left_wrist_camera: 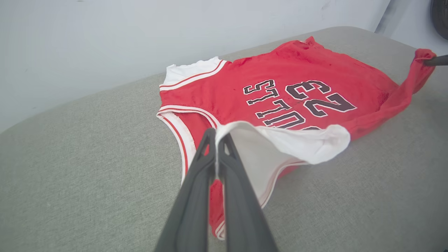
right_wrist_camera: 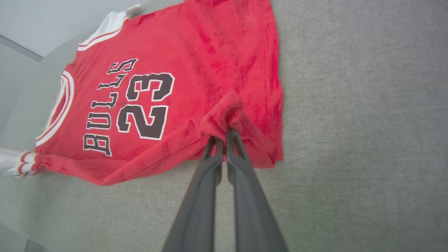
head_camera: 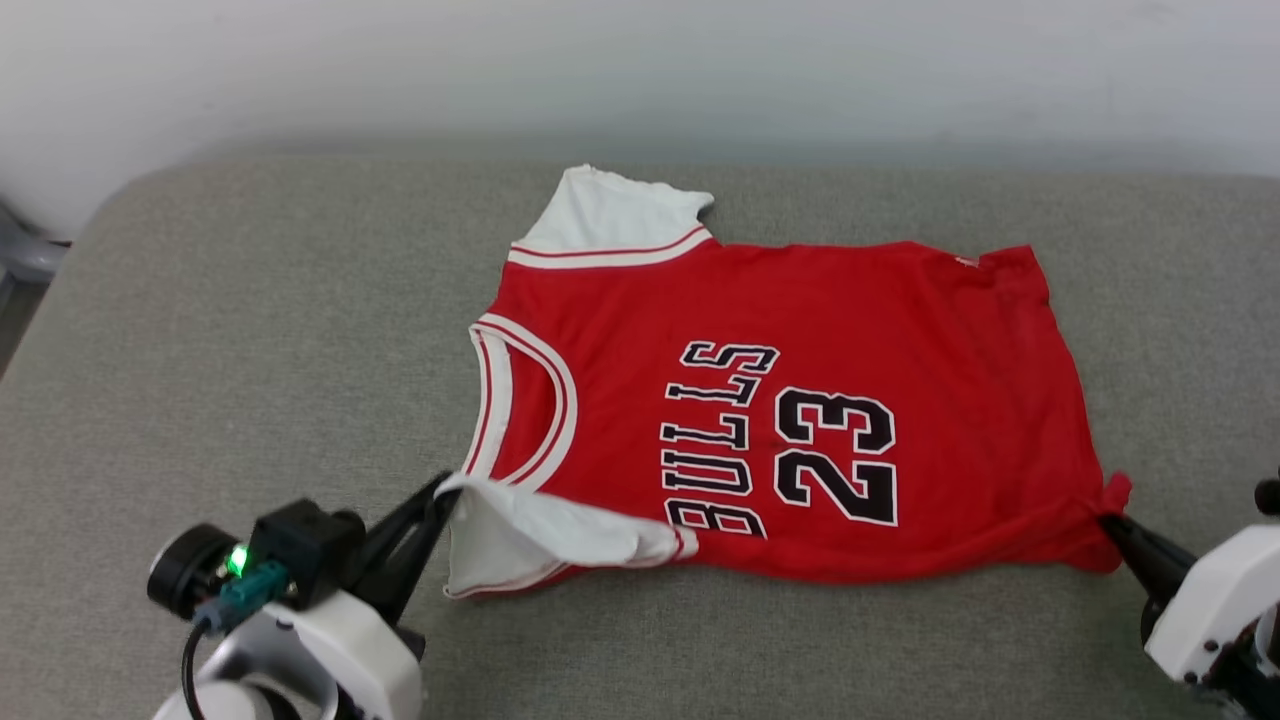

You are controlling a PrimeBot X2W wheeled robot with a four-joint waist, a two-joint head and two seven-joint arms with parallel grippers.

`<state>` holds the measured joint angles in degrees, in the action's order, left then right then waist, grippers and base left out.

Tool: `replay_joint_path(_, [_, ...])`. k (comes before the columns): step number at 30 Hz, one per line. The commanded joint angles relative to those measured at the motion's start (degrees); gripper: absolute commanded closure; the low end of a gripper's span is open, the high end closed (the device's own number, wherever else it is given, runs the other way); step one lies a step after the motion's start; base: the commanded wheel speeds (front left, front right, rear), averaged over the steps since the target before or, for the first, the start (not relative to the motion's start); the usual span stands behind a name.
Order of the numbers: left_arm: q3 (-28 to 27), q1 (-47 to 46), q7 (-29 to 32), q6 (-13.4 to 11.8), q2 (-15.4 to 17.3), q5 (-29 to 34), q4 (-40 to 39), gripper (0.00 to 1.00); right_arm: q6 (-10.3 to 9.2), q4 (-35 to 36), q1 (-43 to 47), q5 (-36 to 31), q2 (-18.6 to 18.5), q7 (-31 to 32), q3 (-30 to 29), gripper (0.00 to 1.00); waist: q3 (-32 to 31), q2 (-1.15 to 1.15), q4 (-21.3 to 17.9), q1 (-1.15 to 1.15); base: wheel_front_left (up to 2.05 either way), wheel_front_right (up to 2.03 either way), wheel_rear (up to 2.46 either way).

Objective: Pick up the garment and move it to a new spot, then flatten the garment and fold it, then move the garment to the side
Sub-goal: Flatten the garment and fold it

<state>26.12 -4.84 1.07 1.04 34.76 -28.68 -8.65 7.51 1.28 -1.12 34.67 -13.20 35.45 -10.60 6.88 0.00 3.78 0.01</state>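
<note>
We find the left gripper (head_camera: 447, 492) clamped on the shirt (head_camera: 800, 330) sleeve (head_camera: 530, 530), right gripper (head_camera: 1108, 521) on its hem corner (head_camera: 1117, 493) — lift both evenly, we advise, edge between kept taut.

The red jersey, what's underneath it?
The red jersey lies on a grey cushioned surface, which shows all round it. Whatever is directly beneath is hidden by the cloth.

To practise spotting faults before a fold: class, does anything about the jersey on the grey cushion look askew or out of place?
Yes. The garment lies mostly flat, but its near sleeve is flipped onto the lettering, pinched by the left gripper; the near hem corner is bunched in the right gripper.
</note>
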Motion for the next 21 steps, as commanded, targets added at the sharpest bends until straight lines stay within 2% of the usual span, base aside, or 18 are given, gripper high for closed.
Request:
replay_joint_path(1, [-0.22, -1.91, 0.04, 0.38, -0.42, 0.16, 0.6, 1.0, -0.05, -0.6, -1.86, -0.72, -0.04, 0.17, 0.1, 1.0, 1.76, 0.0, -0.46, -0.01, 0.0, 0.0, 0.0])
replay_joint_path(12, [0.87, -14.82, 3.47, 3.95, -0.58, 0.44, 10.41, 1.0, -0.05, -6.35, -11.31, -4.43, -0.01, 0.49, 2.32, 1.0, 6.91, 0.0, -1.54, -0.01, 0.0, 0.0, 0.0])
replay_joint_path(13, [1.63, -17.17, 4.14, 4.49, -0.57, 0.23, 13.47, 1.0, -0.05, -8.19, -13.26, -5.34, -0.13, 0.34, 3.2, 1.0, 7.61, 0.0, -2.04, -0.01, 0.0, 0.0, 0.0])
replay_joint_path(20, [3.13, -20.7, 6.03, 5.49, -1.51, -1.52, 20.68, 1.0, -0.05, -12.24, -16.25, -7.0, -0.18, -0.3, 4.89, 1.0, 8.73, 0.0, -2.89, -0.01, 0.0, 0.0, 0.0])
replay_joint_path(21, [3.27, -21.32, 6.42, 5.51, -1.69, -1.74, 21.64, 0.63, -0.05, -12.78, -16.66, -7.48, -0.42, -0.42, 5.16, 1.0, 8.85, 0.0, -2.97, -0.01, 0.0, 0.0, 0.0])
